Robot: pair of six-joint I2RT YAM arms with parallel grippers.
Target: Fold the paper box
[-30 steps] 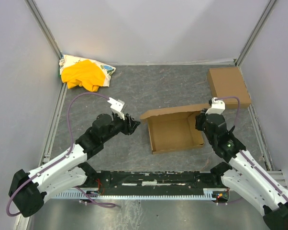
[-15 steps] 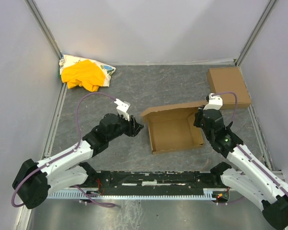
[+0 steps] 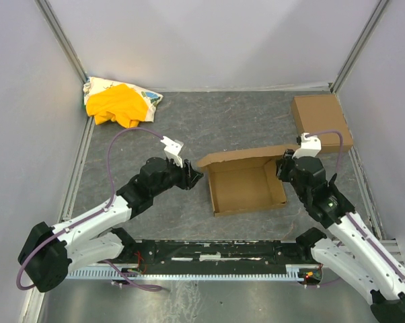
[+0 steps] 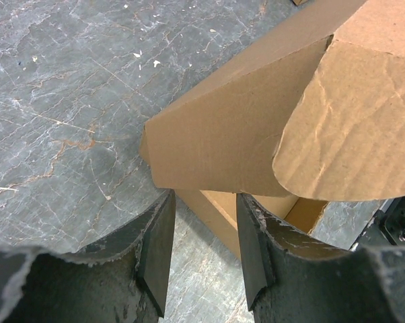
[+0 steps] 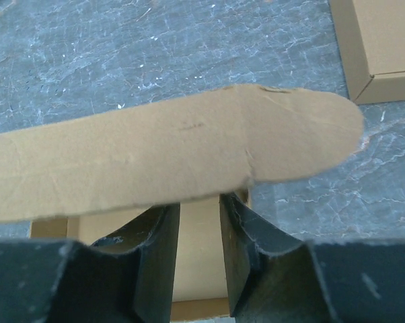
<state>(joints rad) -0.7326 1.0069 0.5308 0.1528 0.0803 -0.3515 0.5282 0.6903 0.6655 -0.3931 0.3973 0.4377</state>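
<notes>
Jaws of the left gripper point(image 4: 204, 202) stand apart with nothing clamped between them. Through the gap shows the outer face of the left wall of the paper box point(image 3: 246, 187). Just beyond the fingertips rises the left end of the box's long rear panel, its corner jutting out over the table, with a rounded ear flap beside it.

Jaws of the right gripper point(image 5: 199, 202) are likewise parted, by a narrower gap through which the box floor is seen. The lower edge of the rear panel's right end, with its rounded tab, lies right at the fingertips; whether it touches them cannot be told.

The box sits on the grey stone-patterned table point(image 3: 223, 128), a little right of centre, between the two grippers. It forms a shallow open tray with its side walls up and the rear panel raised along its far side. Seen from above, the left gripper is just beside the far-left corner and the right gripper is at the far-right corner.

Well apart lie a smaller closed cardboard box point(image 3: 321, 121) at the far right and a yellow cloth point(image 3: 118, 105) on printed fabric point(image 3: 97, 86) in the far-left corner.
</notes>
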